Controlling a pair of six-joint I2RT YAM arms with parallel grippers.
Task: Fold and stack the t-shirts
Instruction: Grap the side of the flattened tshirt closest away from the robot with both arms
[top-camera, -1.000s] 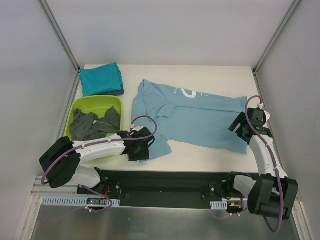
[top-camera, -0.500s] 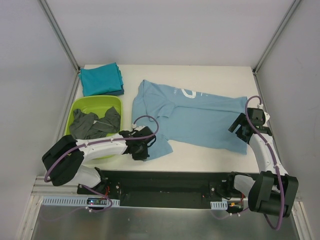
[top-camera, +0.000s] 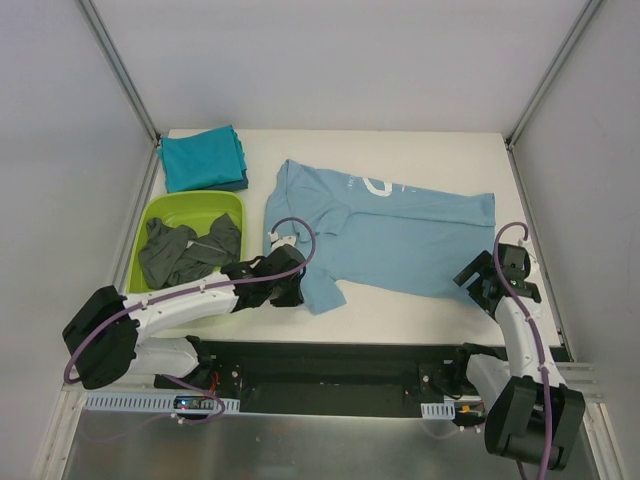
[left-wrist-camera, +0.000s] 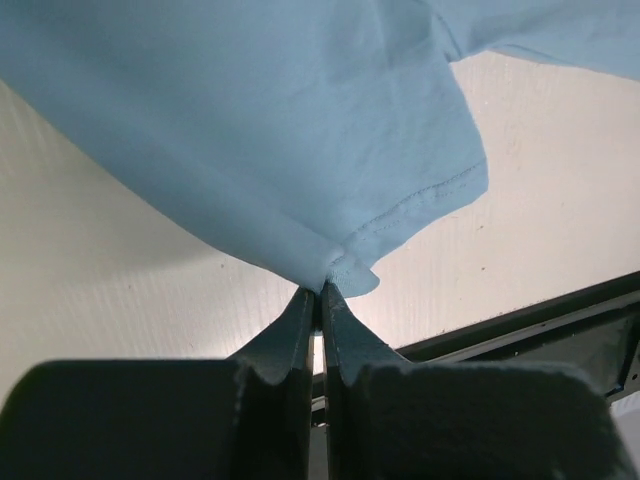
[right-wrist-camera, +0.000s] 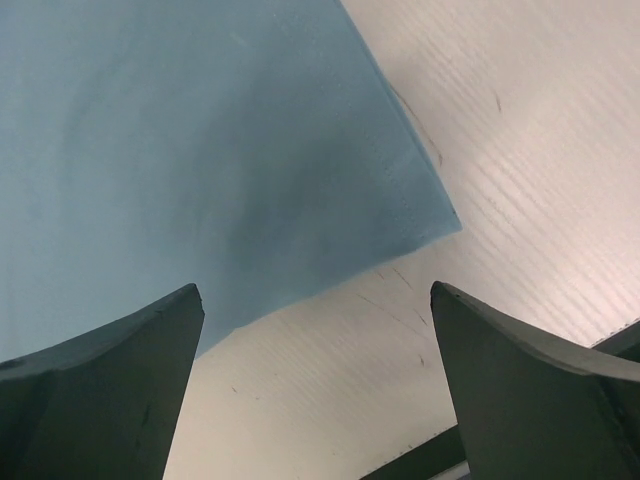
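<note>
A light blue t-shirt (top-camera: 390, 235) with white lettering lies spread across the middle of the table. My left gripper (top-camera: 292, 291) is shut on the hem of its near sleeve (left-wrist-camera: 330, 268) and lifts that edge a little off the table. My right gripper (top-camera: 478, 280) is open and empty, hovering just over the shirt's near right corner (right-wrist-camera: 400, 215). A folded teal t-shirt (top-camera: 203, 158) lies at the back left. Dark grey t-shirts (top-camera: 188, 250) lie crumpled in the lime-green tub (top-camera: 190, 204).
The tub stands at the left edge beside my left arm. Metal frame posts rise at the back corners. The table's front edge and a black rail (top-camera: 330, 365) run just below both grippers.
My left gripper has slid right and away from me along the sleeve, and has shut on it. My right gripper has drawn back toward the front edge, off the shirt's right side to its near corner.
</note>
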